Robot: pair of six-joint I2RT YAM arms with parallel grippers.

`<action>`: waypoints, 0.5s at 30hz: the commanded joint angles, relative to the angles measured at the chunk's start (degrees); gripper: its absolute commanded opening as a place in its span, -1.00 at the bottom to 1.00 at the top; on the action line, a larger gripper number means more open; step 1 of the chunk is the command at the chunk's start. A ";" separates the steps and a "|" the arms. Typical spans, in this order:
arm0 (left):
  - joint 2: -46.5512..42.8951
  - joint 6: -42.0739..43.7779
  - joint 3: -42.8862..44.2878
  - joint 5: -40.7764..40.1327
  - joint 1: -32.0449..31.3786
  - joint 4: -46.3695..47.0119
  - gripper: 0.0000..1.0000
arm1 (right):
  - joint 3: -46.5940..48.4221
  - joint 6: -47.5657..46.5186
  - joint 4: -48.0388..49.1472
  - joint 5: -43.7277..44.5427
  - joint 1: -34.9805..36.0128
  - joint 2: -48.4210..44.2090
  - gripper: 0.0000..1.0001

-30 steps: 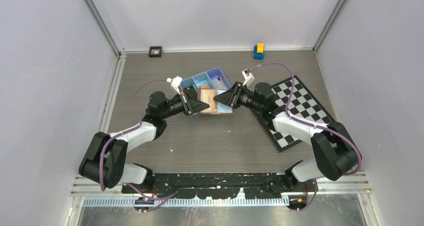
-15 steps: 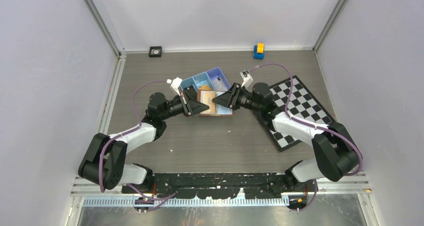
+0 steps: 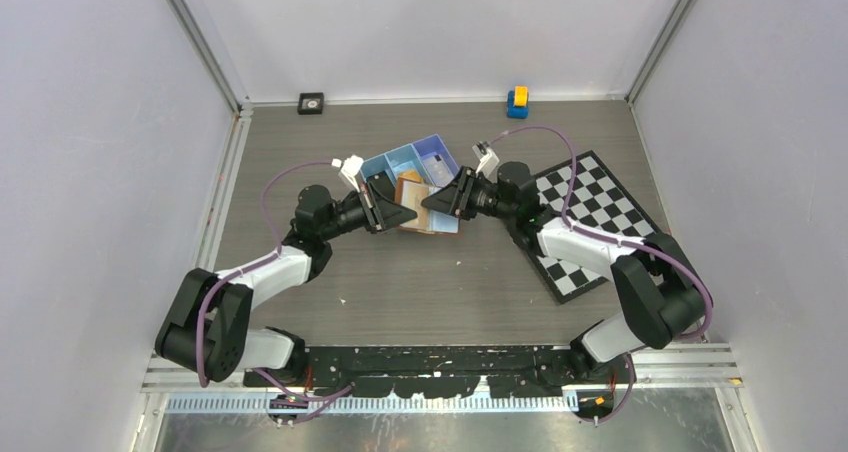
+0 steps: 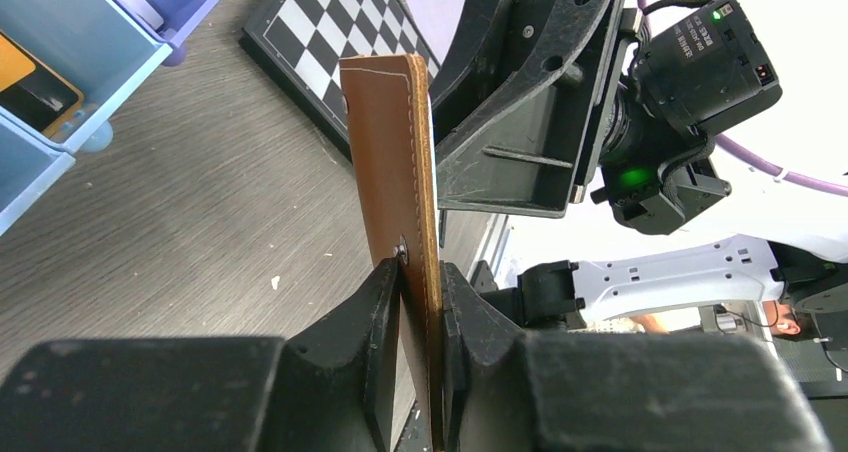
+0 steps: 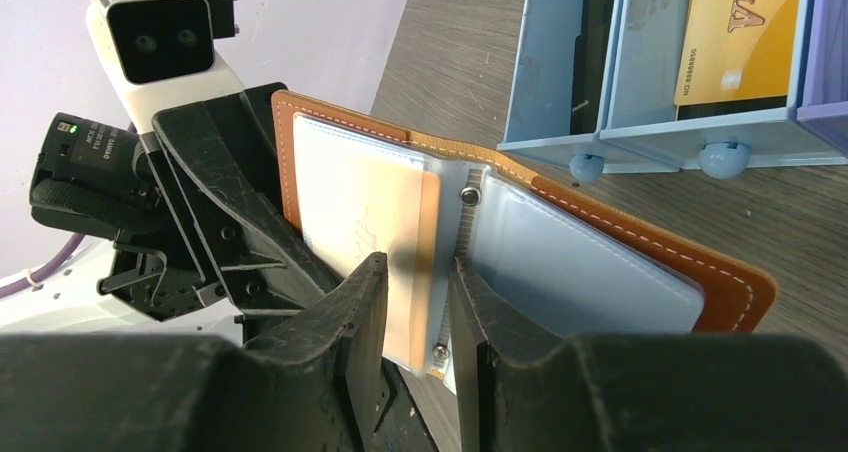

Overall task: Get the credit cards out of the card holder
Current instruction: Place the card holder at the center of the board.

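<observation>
Gold "VIP" card (image 5: 742, 34) in blue tray (image 5: 545, 72), stitched brown leather card holder (image 4: 388, 152) pinched by left end effector (image 4: 420, 272), right end effector (image 5: 415, 272) astride peach card (image 5: 400, 207), grip unclear.

Both arms reach toward the middle of the grey table (image 3: 300, 152). The left gripper (image 3: 410, 214) and the right gripper (image 3: 430, 201) meet tip to tip at the card holder (image 3: 428, 221), which shows brown and pale blue at the near edge of the blue tray (image 3: 386, 164). A chequered board (image 3: 610, 207) lies under the right arm. A blue-and-yellow block (image 3: 517, 101) and a small black square (image 3: 311, 102) sit by the back wall.
</observation>
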 commanded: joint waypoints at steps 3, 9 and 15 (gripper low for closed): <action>-0.96 -0.19 1.17 3.00 -0.56 6.30 -0.61 | 1.23 0.76 1.19 -1.52 0.59 1.37 -0.49; 1.88 -0.71 2.04 3.30 -0.56 6.13 -0.61 | 0.93 0.01 1.04 -0.67 0.62 0.74 -0.86; 5.29 -0.28 2.50 2.64 -0.60 5.67 -0.50 | 0.83 -0.92 -1.24 2.12 0.55 0.87 -0.99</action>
